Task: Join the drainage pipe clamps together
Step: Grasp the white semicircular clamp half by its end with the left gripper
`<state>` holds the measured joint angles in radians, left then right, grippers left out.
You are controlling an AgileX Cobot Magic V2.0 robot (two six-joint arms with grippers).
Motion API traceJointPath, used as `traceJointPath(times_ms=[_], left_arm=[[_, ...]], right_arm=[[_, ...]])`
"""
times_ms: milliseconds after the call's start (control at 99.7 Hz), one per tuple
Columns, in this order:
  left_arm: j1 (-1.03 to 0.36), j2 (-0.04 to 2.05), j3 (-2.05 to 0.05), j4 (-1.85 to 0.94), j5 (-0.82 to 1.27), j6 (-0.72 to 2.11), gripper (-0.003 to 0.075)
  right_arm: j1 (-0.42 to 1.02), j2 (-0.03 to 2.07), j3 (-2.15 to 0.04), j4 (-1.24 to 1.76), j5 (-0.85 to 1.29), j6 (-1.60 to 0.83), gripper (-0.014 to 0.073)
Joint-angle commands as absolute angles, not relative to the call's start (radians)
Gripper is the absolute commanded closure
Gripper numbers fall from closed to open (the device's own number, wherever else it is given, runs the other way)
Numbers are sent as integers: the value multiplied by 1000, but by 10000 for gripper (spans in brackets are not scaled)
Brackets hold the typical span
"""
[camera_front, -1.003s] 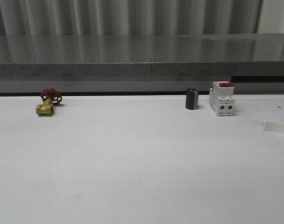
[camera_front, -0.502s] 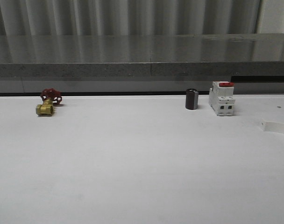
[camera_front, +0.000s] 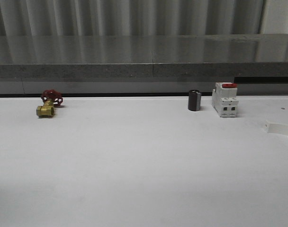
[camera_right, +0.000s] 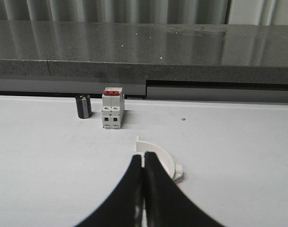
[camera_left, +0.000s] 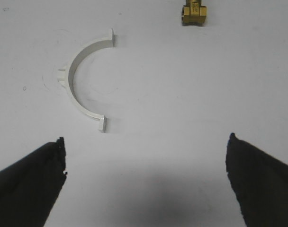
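Right-hand clamp half (camera_front: 281, 127) is running off the front view's right edge, only one end showing. In the right wrist view the closed right gripper (camera_right: 143, 163) is covering that half's near end (camera_right: 158, 158). Brass valve (camera_left: 193, 13) is getting cropped by the left wrist view's frame edge, handle unseen.

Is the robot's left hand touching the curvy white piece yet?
Apart. In the left wrist view, the open left gripper has bare table between its dark fingers and the white half-ring clamp.
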<state>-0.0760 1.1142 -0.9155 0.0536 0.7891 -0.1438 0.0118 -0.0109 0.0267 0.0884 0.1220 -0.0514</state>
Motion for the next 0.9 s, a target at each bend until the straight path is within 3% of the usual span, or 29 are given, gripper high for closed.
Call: traceJointPath(times_ms=[0,522,893], left_arm=[[-66,1186,-996,77,732,-136,60],[183,1674,-1272,-45,733,145,60],[206,1856,-1292,-48,633,174,60]], right_arm=[[6,-24,13,83,40,-52,711],[6,-24,13,83,40,-52,711],[6,-24,13,83,40,-52,711]])
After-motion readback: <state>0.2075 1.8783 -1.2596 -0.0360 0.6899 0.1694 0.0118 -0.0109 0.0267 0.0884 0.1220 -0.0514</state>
